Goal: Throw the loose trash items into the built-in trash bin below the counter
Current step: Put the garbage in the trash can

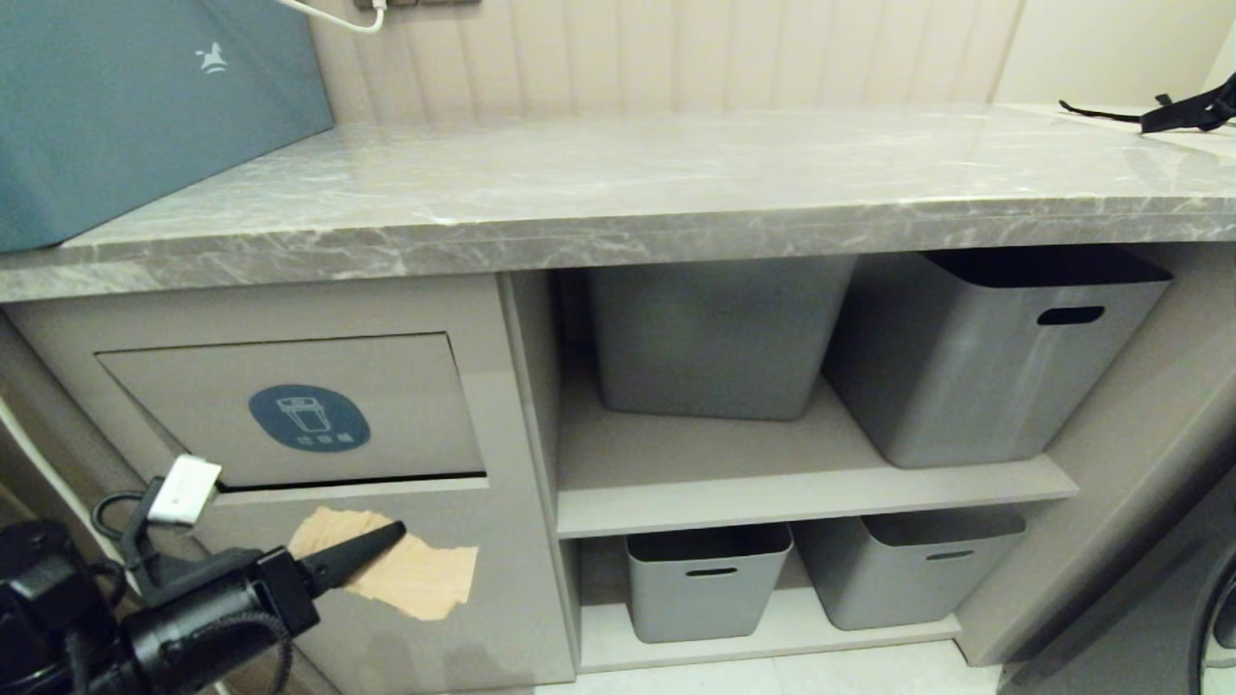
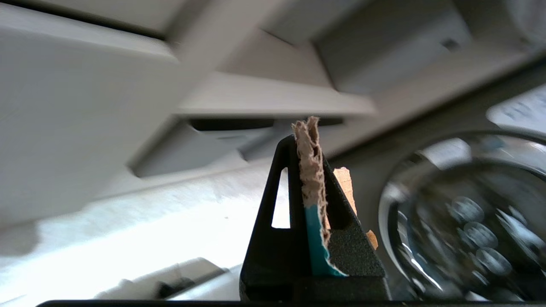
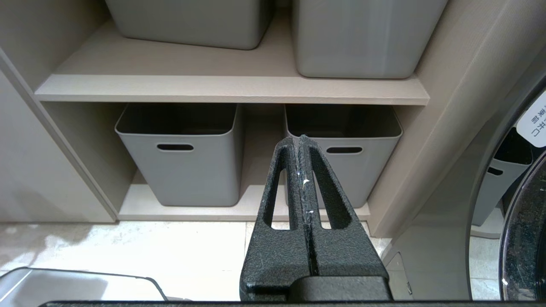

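Observation:
My left gripper (image 1: 389,534) is low in front of the beige cabinet, shut on a torn brown cardboard scrap (image 1: 425,576). It sits just below the built-in trash bin flap (image 1: 406,386) with its blue oval sticker (image 1: 309,417). A dark gap runs along the flap's lower edge. In the left wrist view the scrap (image 2: 311,170) stands edge-on between the fingers of the left gripper (image 2: 305,140), showing a turquoise face. The grey marble counter (image 1: 618,193) carries no trash in view. My right gripper (image 3: 302,139) is shut and empty, low before the shelves.
A large teal box (image 1: 145,106) stands on the counter's left end and a black strap (image 1: 1188,114) lies far right. Grey storage bins (image 1: 985,357) fill the open shelves (image 1: 811,483). A washing machine door (image 2: 465,221) is at the right.

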Tool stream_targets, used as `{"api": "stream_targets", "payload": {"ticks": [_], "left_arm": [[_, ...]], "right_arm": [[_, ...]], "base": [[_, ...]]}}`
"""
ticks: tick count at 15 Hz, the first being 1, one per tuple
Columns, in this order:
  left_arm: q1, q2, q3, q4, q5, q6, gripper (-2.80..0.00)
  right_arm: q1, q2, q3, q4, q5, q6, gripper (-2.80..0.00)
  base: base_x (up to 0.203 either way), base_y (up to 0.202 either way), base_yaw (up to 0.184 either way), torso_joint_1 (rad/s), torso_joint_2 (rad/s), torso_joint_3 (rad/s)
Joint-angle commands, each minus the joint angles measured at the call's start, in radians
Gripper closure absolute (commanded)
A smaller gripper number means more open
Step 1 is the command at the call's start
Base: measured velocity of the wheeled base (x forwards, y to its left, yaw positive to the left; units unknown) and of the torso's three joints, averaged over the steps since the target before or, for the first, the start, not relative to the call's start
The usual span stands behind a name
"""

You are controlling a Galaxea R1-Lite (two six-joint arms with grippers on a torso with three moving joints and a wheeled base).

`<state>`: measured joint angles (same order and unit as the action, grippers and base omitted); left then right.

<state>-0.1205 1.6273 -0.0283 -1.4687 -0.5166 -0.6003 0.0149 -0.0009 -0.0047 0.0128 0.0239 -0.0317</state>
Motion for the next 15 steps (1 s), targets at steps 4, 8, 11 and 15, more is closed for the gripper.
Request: {"api": "stream_targets", "payload": {"ticks": [4,8,11,15], "left_arm": [[0.055,0.251,-0.243,-0.006,0.364,0.22,0.0],[0.064,0.374,-0.308,-0.054,0.436,0.36,0.0],[0.075,0.449,-0.463,-0.06,0.492,0.361,0.0],[0.076,0.55,-0.581,-0.059,0.563,0.353,0.0]], "right_arm": [[0.0,0.001,0.0,0.0,0.001,-0.001,0.0],[0.0,0.001,0.0,0.0,0.001,-0.001,0.0],[0.0,0.001,0.0,0.001,0.001,-0.001,0.0],[0.0,0.001,0.0,0.0,0.001,-0.001,0.0]], "base": [[0.0,0.0,0.0,0.0,0.0,0.0],[0.0,0.0,0.0,0.0,0.0,0.0],[0.0,0.0,0.0,0.0,0.0,0.0],[0.0,0.0,0.0,0.0,0.0,0.0]]}}
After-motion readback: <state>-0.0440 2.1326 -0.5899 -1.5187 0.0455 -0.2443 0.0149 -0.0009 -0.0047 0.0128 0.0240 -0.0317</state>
